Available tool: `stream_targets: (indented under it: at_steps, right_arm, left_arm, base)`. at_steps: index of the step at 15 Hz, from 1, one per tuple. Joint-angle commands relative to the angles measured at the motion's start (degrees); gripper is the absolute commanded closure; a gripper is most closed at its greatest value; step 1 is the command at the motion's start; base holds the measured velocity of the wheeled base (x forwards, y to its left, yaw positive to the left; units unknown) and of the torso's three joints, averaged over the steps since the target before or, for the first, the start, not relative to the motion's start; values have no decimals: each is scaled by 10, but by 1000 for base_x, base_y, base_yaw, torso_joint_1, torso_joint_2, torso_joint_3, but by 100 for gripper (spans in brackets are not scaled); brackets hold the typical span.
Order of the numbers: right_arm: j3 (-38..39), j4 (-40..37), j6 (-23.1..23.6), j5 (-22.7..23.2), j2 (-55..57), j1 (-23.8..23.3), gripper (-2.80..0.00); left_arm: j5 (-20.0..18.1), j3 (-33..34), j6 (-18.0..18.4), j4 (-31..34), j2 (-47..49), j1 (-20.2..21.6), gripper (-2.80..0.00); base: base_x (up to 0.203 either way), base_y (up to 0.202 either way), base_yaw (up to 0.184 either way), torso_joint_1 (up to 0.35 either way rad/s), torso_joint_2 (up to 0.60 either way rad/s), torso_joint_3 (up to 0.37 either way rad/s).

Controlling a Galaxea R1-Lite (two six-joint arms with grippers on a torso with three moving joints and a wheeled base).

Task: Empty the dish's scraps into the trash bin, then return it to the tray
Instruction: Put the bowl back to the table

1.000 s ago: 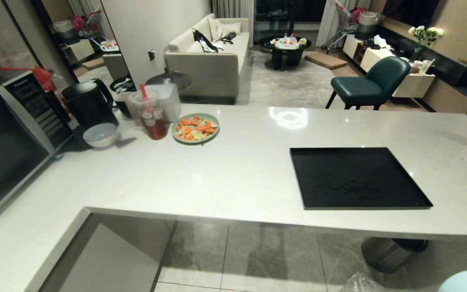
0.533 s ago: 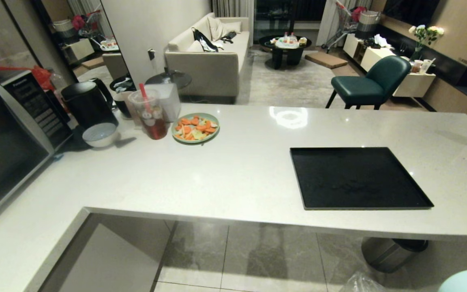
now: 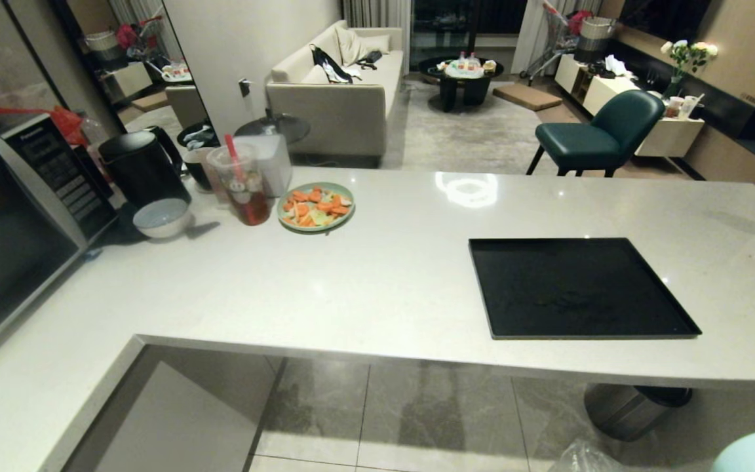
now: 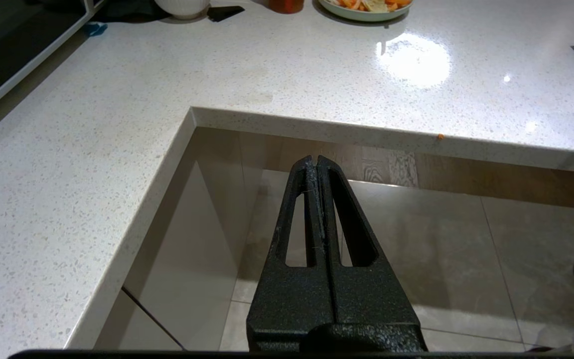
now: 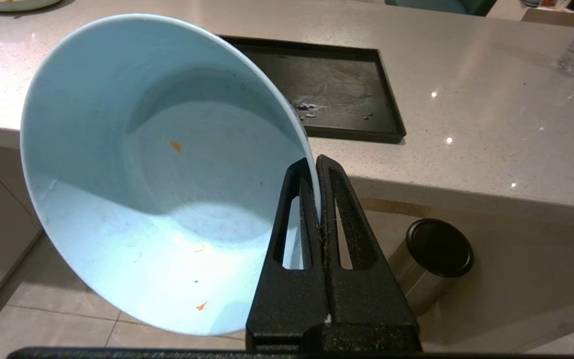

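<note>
Bowl [image 5: 157,174], nearly emptied, hangs below the bench [image 3: 384,288] edge, pinched by its rim in the right tool [image 5: 316,167]; that thin grip could slip while lifting toward the tray [image 3: 580,288].

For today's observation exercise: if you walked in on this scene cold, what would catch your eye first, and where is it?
First, the light-blue bowl, tipped on edge below the counter's edge, pinched at its rim by the right gripper and nearly clean but for a few orange flecks. Next, the black tray, bare on the pale counter toward its right side. Then the bright orange slices on the green plate at the far left, beside a cup of dark drink.
</note>
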State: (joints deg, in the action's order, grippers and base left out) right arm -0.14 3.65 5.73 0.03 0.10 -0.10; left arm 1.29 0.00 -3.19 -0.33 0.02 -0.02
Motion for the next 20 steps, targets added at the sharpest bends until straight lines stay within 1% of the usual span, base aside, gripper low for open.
stream_targets:
  at_steps: [1, 2, 4, 8, 11, 16, 17, 18, 20]
  right_arm:
    - [-32, -11, -1, 6, 27, 0, 0]
    - [-58, -21, -6, 8, 57, 0, 0]
    - [-106, -34, -34, 9, 134, 0, 0]
    - [-229, -43, -107, 5, 372, -1, 0]
    - [-327, -57, -175, 2, 556, -2, 0]
    - [-541, -101, -349, 1, 836, -1, 0]
    - [-583, -111, -392, 1, 883, 0, 0]
    - [-619, -120, -439, 1, 924, 1, 0]
    - [-659, -134, -517, 0, 988, 6, 0]
  left_arm:
    - [0, 0, -1, 0, 1, 0, 0]
    - [0, 0, -1, 0, 0, 0, 0]
    - [0, 0, -1, 0, 0, -1, 0]
    - [0, 0, -1, 0, 0, 0, 0]
    - [0, 0, -1, 0, 0, 0, 0]
    - [0, 0, -1, 0, 1, 0, 0]
    - [0, 0, -1, 0, 0, -1, 0]
    - [0, 0, -1, 0, 0, 0, 0]
    - [0, 0, -1, 0, 1, 0, 0]
  base:
    - [0, 0, 0, 0, 0, 0]
    - [0, 0, 0, 0, 0, 0]
    - [0, 0, 0, 0, 0, 0]
    - [0, 0, 0, 0, 0, 0]
    - [0, 0, 0, 0, 0, 0]
    - [0, 0, 0, 0, 0, 0]
    - [0, 0, 0, 0, 0, 0]
    - [0, 0, 0, 0, 0, 0]
    - [0, 0, 0, 0, 0, 0]
